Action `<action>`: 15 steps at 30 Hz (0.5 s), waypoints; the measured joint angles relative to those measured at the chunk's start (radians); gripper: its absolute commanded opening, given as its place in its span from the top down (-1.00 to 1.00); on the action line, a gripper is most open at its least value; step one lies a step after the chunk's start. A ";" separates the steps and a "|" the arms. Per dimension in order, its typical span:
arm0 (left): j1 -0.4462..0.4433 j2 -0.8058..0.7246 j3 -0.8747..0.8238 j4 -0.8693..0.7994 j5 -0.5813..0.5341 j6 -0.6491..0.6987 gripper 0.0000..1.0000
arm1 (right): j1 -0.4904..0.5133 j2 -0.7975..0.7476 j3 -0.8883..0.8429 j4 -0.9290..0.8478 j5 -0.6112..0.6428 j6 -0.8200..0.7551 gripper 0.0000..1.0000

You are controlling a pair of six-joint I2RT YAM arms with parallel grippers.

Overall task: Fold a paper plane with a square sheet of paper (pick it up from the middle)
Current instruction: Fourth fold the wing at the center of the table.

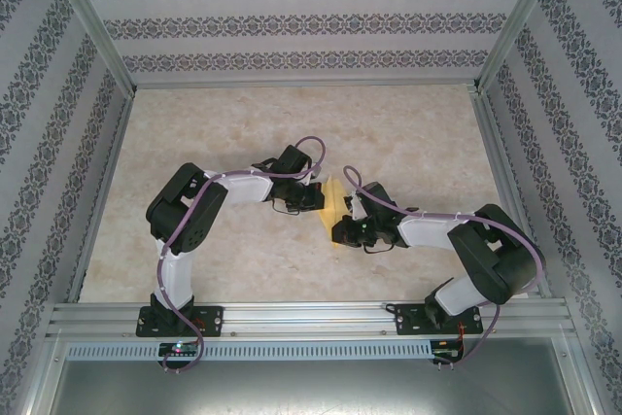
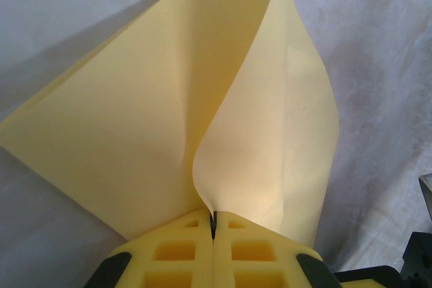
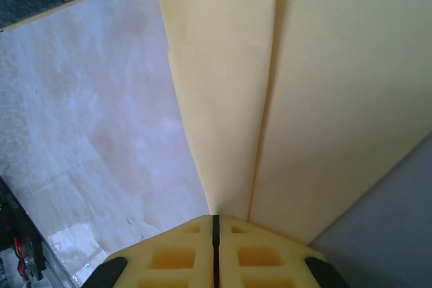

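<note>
Near table (image 1: 243, 133) centre, my left gripper (image 2: 213, 226) closed on the creased square sheet of paper (image 2: 135, 133), my right gripper (image 3: 215, 226) likewise pinching it, sheet between both grippers.

Arms bent inward, left gripper (image 1: 316, 197) and right gripper (image 1: 343, 230) closed, close together

The worktop (image 1: 243, 133) is seen now as a pale beige, marbled surface, closed in by aluminium rails (image 1: 292, 316) at its edges. Beyond the left fingers (image 2: 175, 261) and to either side of them, it is shown whitish and faintly mottled. To the left of the right fingers (image 3: 172, 257) it is caught glossy, with light patches. Whether the square sheet of paper (image 1: 333, 203), between the two sets of fingers, is touching it cannot be told.
</note>
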 measured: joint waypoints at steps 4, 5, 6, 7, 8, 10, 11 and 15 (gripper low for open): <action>0.000 -0.007 0.000 -0.019 -0.001 0.000 1.00 | 0.008 0.000 0.003 -0.003 0.007 -0.011 0.84; 0.001 -0.008 0.000 -0.025 -0.002 0.000 1.00 | 0.008 0.000 0.003 -0.004 0.007 -0.014 0.84; 0.001 -0.011 0.000 -0.029 -0.002 0.000 1.00 | 0.008 0.000 0.003 -0.004 0.007 -0.016 0.84; 0.001 -0.014 0.000 -0.034 -0.003 0.000 1.00 | 0.008 0.000 0.003 -0.004 0.007 -0.017 0.85; 0.001 -0.016 0.000 -0.038 -0.003 0.000 1.00 | 0.008 0.000 0.003 -0.004 0.007 -0.017 0.85; 0.002 -0.026 0.000 -0.047 -0.003 0.000 1.00 | 0.008 0.001 0.003 -0.003 0.007 -0.020 0.85; 0.002 -0.030 0.000 -0.050 -0.003 0.000 1.00 | 0.008 0.002 0.003 -0.003 0.007 -0.021 0.85; 0.001 -0.050 0.000 -0.071 -0.003 0.002 1.00 | 0.008 0.004 0.003 -0.001 0.007 -0.021 0.85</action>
